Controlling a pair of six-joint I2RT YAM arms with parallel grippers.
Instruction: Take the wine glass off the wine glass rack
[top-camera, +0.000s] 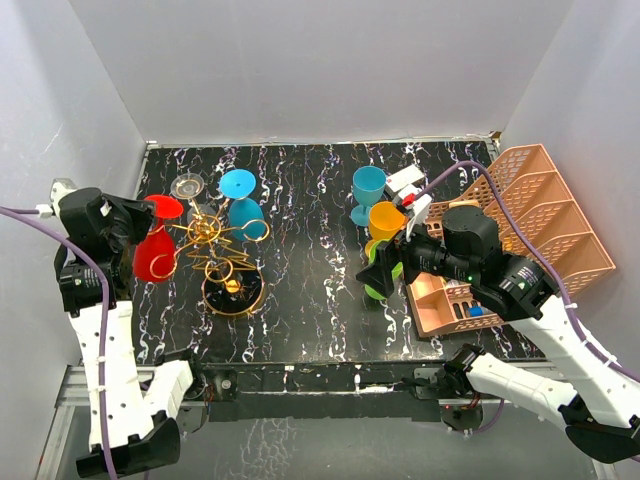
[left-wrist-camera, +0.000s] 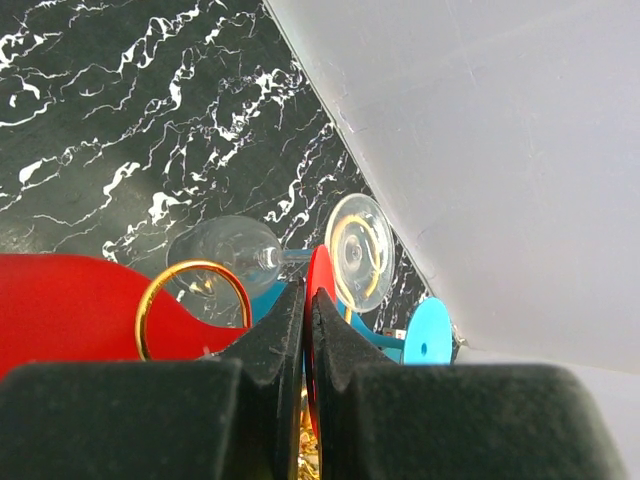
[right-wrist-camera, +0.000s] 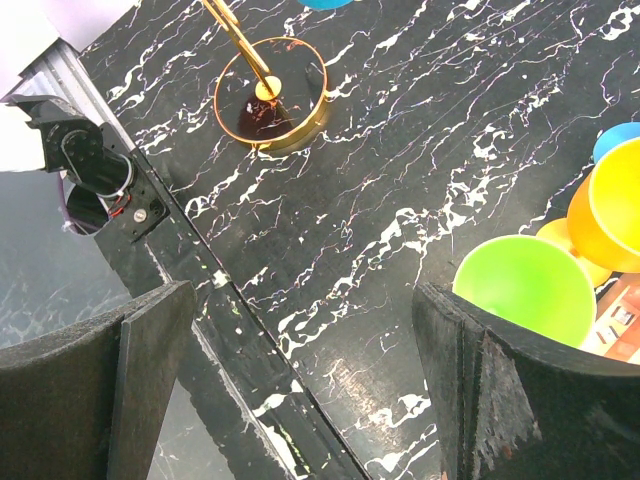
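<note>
The gold wire wine glass rack (top-camera: 218, 245) stands at the left on its round dark base (top-camera: 233, 292). A red wine glass (top-camera: 154, 255) hangs on its left side, bowl down; a clear glass (top-camera: 187, 186) and a blue glass (top-camera: 241, 205) hang behind. My left gripper (top-camera: 140, 222) is shut on the thin red foot disc (left-wrist-camera: 319, 285) of the red glass, whose bowl (left-wrist-camera: 70, 312) lies behind a gold loop (left-wrist-camera: 192, 270). My right gripper (right-wrist-camera: 300, 400) is open and empty above the table by a green cup (right-wrist-camera: 525, 290).
A teal cup (top-camera: 368, 188), an orange cup (top-camera: 386, 218) and the green cup (top-camera: 381, 283) stand middle right. A peach mesh organiser (top-camera: 530, 225) fills the right side. White walls close in the left, back and right. The rack base also shows in the right wrist view (right-wrist-camera: 270, 95).
</note>
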